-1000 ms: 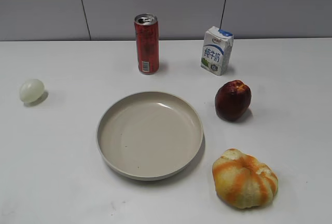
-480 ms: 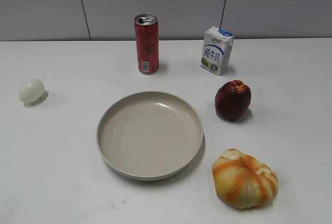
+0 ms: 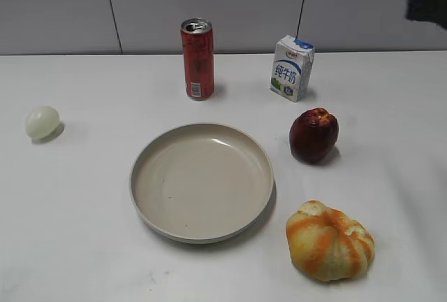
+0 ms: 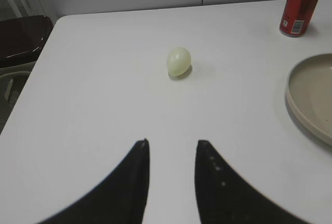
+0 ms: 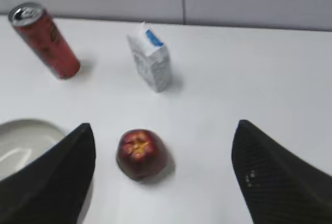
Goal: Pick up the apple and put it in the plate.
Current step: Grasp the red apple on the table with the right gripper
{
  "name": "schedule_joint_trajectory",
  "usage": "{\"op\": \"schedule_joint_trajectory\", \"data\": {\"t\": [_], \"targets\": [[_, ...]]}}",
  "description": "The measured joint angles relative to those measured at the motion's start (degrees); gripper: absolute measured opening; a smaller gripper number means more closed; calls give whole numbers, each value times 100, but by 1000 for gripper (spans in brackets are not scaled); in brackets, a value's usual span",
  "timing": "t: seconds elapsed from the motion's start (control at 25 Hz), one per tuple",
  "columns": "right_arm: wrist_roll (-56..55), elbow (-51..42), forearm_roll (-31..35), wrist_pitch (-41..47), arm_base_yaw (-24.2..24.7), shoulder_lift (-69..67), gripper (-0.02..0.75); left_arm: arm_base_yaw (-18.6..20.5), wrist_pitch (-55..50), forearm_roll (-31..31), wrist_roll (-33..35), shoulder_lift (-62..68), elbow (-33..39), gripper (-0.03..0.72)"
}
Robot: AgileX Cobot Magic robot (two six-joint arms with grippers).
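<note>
Right wrist view: jaws spread wide over the apple [image 5: 141,153], loose on the desk [image 5: 249,89] right of the plate [image 5: 21,143]; centre, lower, then close around its widest girth.

Bare table rings the apple [image 3: 313,135]; milk carton [image 3: 292,68] (behind) and, seemingly, plate [image 3: 202,229] stand clear.

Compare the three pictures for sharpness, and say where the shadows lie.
Exterior view: sharp; soft shadows right of the apple and plate; a dark blur at the top right corner. Left wrist view: sharp, faint shadow under the pale ball. Right wrist view: soft with blur, carton lettering unreadable.
</note>
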State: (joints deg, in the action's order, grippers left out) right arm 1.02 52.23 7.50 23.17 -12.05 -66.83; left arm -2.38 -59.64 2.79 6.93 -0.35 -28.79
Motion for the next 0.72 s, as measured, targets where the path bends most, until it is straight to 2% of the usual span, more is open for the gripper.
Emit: {"op": "schedule_joint_trajectory", "data": {"t": [0.08, 0.28, 0.48, 0.72], "targets": [[36, 765, -42, 727, -419, -981, 647, 0, 0, 0, 0, 0, 0, 239], [47, 1507, -175, 1440, -729, -2185, 646, 0, 0, 0, 0, 0, 0, 239], [47, 1966, -235, 1644, -787, -3470, 645, 0, 0, 0, 0, 0, 0, 239], [55, 2115, -301, 1589, -788, -4312, 632, 0, 0, 0, 0, 0, 0, 239]]}}
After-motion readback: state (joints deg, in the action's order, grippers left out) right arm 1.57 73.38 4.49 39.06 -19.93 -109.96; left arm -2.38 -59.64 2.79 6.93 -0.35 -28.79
